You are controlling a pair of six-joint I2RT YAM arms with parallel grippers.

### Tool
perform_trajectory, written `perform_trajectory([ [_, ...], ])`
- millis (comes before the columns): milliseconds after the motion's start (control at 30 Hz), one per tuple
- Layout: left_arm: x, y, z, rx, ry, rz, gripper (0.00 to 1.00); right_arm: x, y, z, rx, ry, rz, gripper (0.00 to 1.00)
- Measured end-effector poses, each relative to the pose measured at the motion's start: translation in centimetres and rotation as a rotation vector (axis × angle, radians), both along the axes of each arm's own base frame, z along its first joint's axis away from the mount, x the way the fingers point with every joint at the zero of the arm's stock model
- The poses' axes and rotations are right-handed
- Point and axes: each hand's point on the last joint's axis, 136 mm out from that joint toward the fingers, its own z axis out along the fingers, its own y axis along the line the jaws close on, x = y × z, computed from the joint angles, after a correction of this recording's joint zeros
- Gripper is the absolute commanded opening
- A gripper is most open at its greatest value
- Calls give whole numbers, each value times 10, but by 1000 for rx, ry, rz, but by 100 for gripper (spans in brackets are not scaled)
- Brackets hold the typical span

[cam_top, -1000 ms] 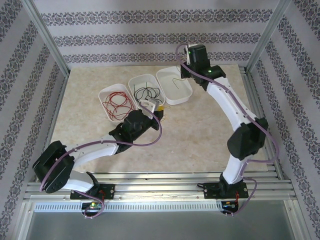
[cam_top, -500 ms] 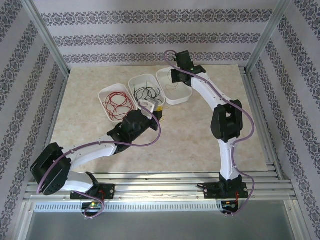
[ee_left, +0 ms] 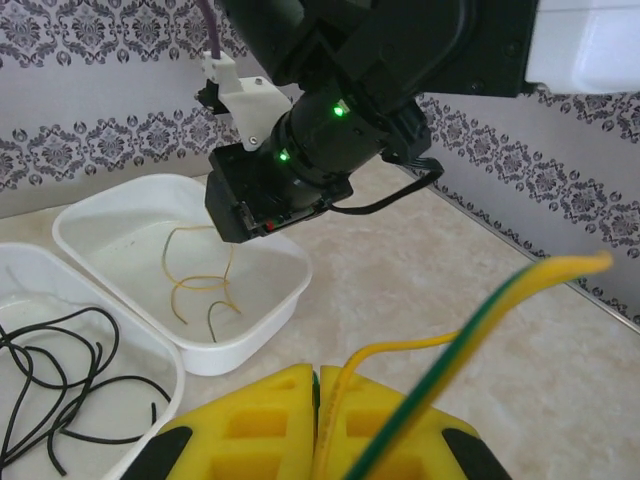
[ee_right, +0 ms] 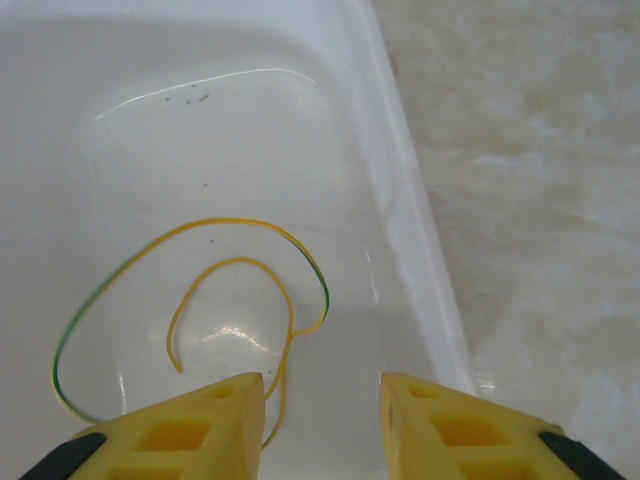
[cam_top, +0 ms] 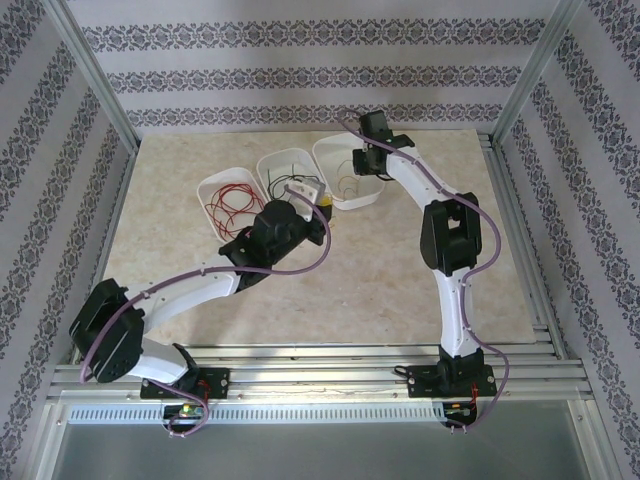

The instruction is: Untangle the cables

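- On the beige marbled worktop [cam_top: 400,270]: three white oval plastic trays in a row, side by side, toward the far edge.
- In the left white tray [cam_top: 210,184]: thin red cables [cam_top: 232,208], in loose curly loops.
- In the middle white tray [cam_top: 268,162]: thin black cables [cam_top: 290,184], looped over one another on the tray floor.
- In the right white tray [cam_top: 330,150]: thin yellow cables [ee_right: 250,222], two curved strands flat on the tray floor, the outer one striped green.
- Left pincer [ee_left: 316,395]: clenched, yellow fingers pressed together on a thin yellow-and-green striped cable [ee_left: 470,340].
- Striped cable: slanting up and to the right from the fingers, free end in the air; thinner yellow loop beside it, same strand or not cannot be told.
- Left pincer position: just beside the near rims of the middle and right trays.
- Right pincer [ee_right: 320,390]: released, yellow fingers apart, nothing between them.
- Right pincer position: above the right tray floor, over the yellow strands, not touching them.
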Motion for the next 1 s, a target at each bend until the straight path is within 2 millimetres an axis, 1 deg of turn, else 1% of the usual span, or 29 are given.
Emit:
perform_trajectory([
  [100, 11, -4, -5, 1, 38, 0, 0, -6, -7, 1, 6, 10, -8, 40],
  [167, 20, -5, -10, 0, 68, 1, 0, -10, -10, 9, 11, 5, -12, 42],
  [267, 35, -6, -13, -11, 108, 5, 0, -23, -18, 30, 38, -21, -29, 48],
  [333, 45, -7, -11, -23, 125, 7, 0, -36, -23, 48, 69, -49, -40, 51],
  [433, 62, -11, -7, -44, 143, 7, 0, -51, -37, 72, 113, -93, -70, 53],
  [467, 67, -13, -7, -50, 150, 5, 0, -56, -42, 78, 125, -107, -80, 56],
  [567, 85, -21, -8, -71, 171, -4, 0, -71, -55, 90, 147, -134, -109, 57],
  [700, 114, -32, -16, -103, 213, -18, 0, -99, -60, 95, 167, -148, -123, 59],
  [833, 144, -40, -35, -120, 264, -20, 0, -128, -66, 102, 183, -163, -133, 66],
  [1000, 172, -52, -58, -116, 318, -24, 1, -159, -73, 118, 202, -209, -144, 69],
])
